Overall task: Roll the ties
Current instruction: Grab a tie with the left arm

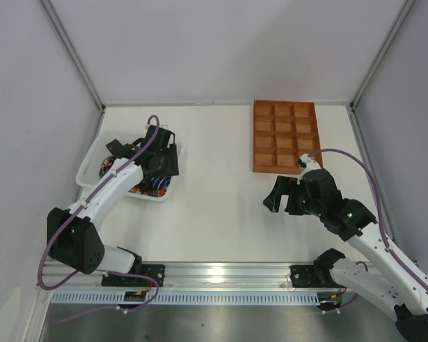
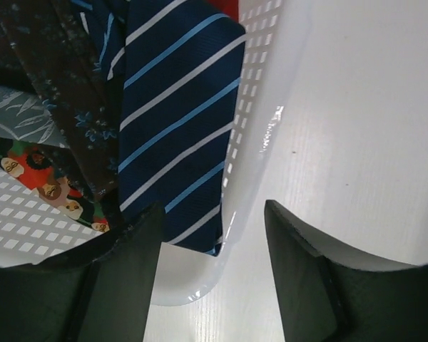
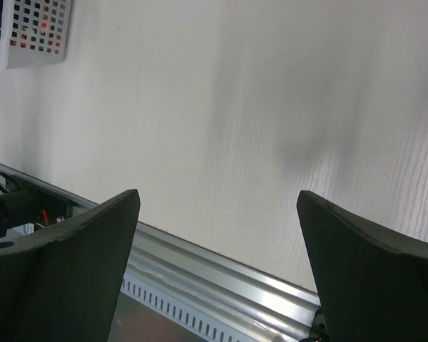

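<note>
Left wrist: your spread left tool point(image 2: 212, 214) straddles the basket wall point(image 2: 260, 107); closing may pinch plastic, not the navy tie point(image 2: 175, 121) at eleven o'clock.

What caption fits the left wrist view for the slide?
Open left fingers either side of the white basket's rim, navy striped tie inside beside patterned ties.

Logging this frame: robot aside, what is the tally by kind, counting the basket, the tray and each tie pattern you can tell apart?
White plastic basket: 1
Orange-brown compartment tray: 1
Navy striped tie: 1
Dark brown floral tie: 1
Multicoloured figure-print tie: 1
Red tie, corner only: 1
Grey-blue leaf-print tie: 1
Total: 7, though more ties may lie hidden.
</note>
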Controlling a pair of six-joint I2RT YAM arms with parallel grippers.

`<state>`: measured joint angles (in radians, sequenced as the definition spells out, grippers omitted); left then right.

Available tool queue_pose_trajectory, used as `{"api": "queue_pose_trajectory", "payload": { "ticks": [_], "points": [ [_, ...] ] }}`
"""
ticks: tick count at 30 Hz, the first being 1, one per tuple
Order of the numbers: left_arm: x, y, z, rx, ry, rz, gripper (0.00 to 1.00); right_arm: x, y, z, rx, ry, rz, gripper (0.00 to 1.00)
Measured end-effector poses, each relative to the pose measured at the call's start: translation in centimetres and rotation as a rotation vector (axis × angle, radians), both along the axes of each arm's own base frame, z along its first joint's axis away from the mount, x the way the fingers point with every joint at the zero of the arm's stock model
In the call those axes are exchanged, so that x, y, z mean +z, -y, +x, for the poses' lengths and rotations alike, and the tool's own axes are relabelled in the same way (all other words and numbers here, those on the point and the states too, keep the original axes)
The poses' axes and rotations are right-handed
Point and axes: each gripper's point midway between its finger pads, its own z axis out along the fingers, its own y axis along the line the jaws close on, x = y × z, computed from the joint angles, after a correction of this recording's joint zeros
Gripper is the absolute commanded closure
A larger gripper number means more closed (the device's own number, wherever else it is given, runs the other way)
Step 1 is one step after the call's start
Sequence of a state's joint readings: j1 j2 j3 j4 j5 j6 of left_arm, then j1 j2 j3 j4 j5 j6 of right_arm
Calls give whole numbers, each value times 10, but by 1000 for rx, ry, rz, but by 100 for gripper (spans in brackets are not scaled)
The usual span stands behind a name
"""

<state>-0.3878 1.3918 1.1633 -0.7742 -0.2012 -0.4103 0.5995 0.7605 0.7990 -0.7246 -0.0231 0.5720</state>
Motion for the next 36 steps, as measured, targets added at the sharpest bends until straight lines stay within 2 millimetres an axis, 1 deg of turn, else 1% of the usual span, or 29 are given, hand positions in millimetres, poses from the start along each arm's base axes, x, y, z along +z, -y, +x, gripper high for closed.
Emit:
{"api": "queue_pose_trajectory", "payload": {
  "ticks": [3, 6, 9, 10, 12, 13, 15, 16, 17, 20, 23, 25, 27, 29, 31, 33, 36],
  "points": [
    [-5, -9, 0, 26, 2, 44, 39, 1, 1, -1, -1, 5, 5, 0],
    [-10, -17, 0, 49, 4, 82, 41, -3, 1, -2, -2, -5, 0, 0],
    [-17, -23, 0, 65, 0, 115, 49, -6, 2, -3, -2, -12, -4, 0],
    [-19, -25, 1, 68, -3, 124, 55, -6, 2, -3, -2, -12, -4, 0],
    [-25, -25, 3, 72, -13, 135, 63, -6, 1, -3, -1, -12, -4, 0],
    [-28, -25, 4, 72, -20, 144, 72, -6, 1, -3, 0, -13, -2, 0],
    [-34, -28, 5, 73, -34, 166, 84, -6, 1, -3, -1, -16, 1, 0],
    [-34, -30, 6, 76, -38, 174, 98, -6, 0, -3, -2, -18, 3, 0],
    [-33, -31, 5, 75, -41, 178, 100, -7, 0, -4, -1, -20, 5, 0],
    [-18, -37, 12, 89, -12, 171, 100, -11, 0, -5, -2, -32, 4, 0],
    [11, -53, 19, 134, 63, 147, 99, -17, 1, -6, -3, -44, -2, 0],
    [35, -71, 21, 183, 128, 126, 100, -19, 1, -7, -3, -48, -5, 0],
    [54, -87, 21, 227, 182, 114, 100, -20, 1, -7, -1, -51, -4, 0],
    [69, -103, 18, 266, 224, 109, 100, -20, 0, -8, 1, -54, -2, 0],
    [77, -114, 17, 289, 242, 108, 99, -20, 0, -8, 2, -54, 0, 0],
    [77, -120, 16, 299, 240, 109, 100, -20, -1, -7, 3, -50, 3, 0],
    [76, -125, 16, 295, 232, 100, 100, -19, -1, -7, 4, -49, 5, 0]
  ]
}}
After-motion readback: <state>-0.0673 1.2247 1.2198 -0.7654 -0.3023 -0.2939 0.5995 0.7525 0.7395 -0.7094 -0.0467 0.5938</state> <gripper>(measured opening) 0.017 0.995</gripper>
